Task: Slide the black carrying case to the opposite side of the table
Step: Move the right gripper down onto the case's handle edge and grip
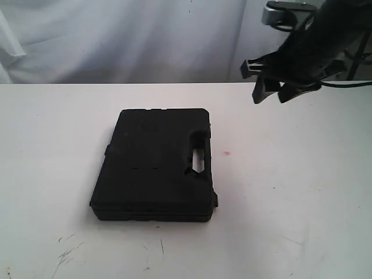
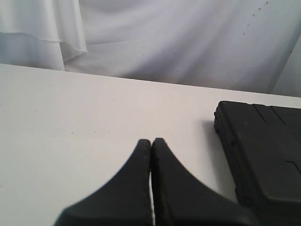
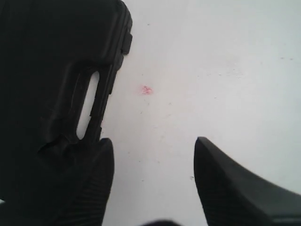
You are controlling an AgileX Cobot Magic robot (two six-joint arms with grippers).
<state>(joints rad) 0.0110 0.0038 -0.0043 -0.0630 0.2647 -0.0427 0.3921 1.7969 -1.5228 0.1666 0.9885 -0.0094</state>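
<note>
Eyes on the white table [image 1: 302, 209]: the black carrying case [image 1: 154, 165] lies flat, left of centre, its handle slot [image 1: 199, 157] along the right edge. A small pink spot [image 1: 227, 153] marks the table just right of that handle. The right tool [image 1: 271, 97] hangs in the air over the far right of the table, 2 fingers spread wide, gripping nothing, clear of the case. The left tool [image 2: 151, 141] hangs in the air over bare table, fingers pressed together with nothing between them, the case off to its side and not touching.
</note>
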